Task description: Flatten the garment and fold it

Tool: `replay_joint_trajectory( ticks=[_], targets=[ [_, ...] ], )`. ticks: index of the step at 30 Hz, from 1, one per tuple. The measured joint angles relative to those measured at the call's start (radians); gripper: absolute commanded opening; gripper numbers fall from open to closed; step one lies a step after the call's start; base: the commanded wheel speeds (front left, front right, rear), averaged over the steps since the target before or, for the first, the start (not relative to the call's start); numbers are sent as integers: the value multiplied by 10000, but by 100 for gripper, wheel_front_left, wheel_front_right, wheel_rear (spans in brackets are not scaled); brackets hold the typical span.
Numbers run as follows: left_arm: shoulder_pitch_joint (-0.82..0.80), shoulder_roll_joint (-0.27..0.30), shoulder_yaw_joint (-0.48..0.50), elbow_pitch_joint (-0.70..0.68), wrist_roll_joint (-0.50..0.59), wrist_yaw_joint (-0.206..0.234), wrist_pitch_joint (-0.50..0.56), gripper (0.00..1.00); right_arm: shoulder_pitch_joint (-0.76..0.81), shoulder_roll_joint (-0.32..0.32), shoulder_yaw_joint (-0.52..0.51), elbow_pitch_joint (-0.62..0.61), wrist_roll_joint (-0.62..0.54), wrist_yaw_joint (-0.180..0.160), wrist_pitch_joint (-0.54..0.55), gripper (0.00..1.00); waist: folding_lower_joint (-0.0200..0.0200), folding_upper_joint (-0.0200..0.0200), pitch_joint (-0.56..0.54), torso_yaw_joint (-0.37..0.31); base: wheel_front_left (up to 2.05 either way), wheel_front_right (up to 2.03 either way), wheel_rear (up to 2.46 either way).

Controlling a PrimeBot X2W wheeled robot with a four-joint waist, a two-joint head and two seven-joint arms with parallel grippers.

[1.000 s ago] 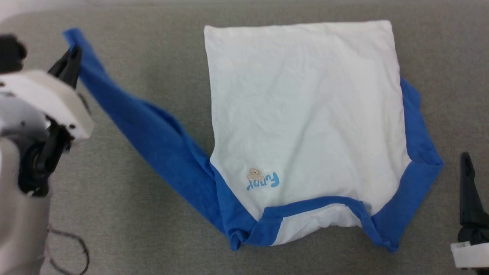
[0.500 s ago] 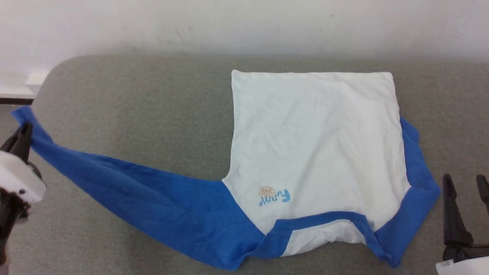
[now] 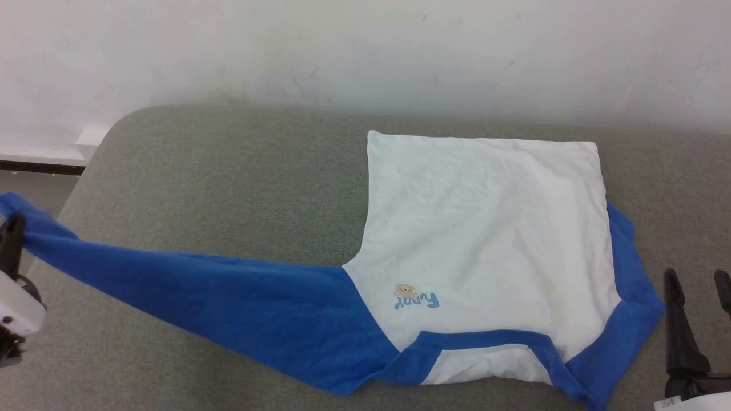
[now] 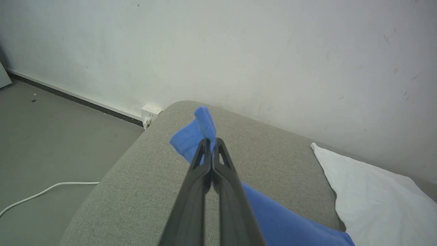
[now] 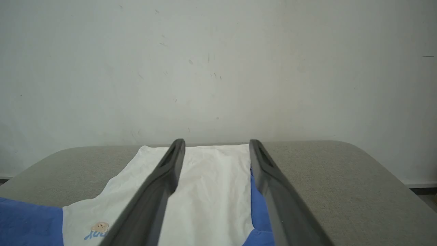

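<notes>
In the head view the garment [image 3: 485, 228] lies on the grey cushion [image 3: 228, 182], collar toward the robot. Its long axis runs left along the outstretched blue sleeve [image 3: 200, 291] to the left gripper [image 3: 12, 231], which the frame edge half crops. The left wrist view shows that gripper's fingers clamped on the cuff. The right wrist view shows the right gripper [image 5: 216, 143] spread and empty above the white body.

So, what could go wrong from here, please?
The left gripper has its fingers shut on only the left sleeve's cuff; pulling could slip it free or drag the garment. The cuff is at the grey surface's edge and may droop off if released. The right sleeve lies bunched by the open right gripper; folding could trap creases.
</notes>
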Motion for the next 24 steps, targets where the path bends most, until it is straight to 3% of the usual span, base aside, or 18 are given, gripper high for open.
replay_joint_trajectory(
  ticks=[7,14,19,24],
  targets=[
    [-797,-345,-1149,-585,94,-121,113,0,-4,12,-174,-146,86,0,2,100,0,0,114,-85,0,0,0],
    [-2473,-1304,-3484,-1363,920,-107,617,0,-59,15,-616,-244,75,0,10,100,1,0,318,-258,0,0,0],
    [-3872,-2819,-5557,-1158,1569,19,989,0,-236,17,-1032,-337,73,0,-2,100,1,0,436,-366,0,0,0],
    [-4959,-4544,-7200,138,1839,-128,809,0,-591,17,-1170,-508,52,0,8,100,1,0,610,-543,0,0,0]
  ],
)
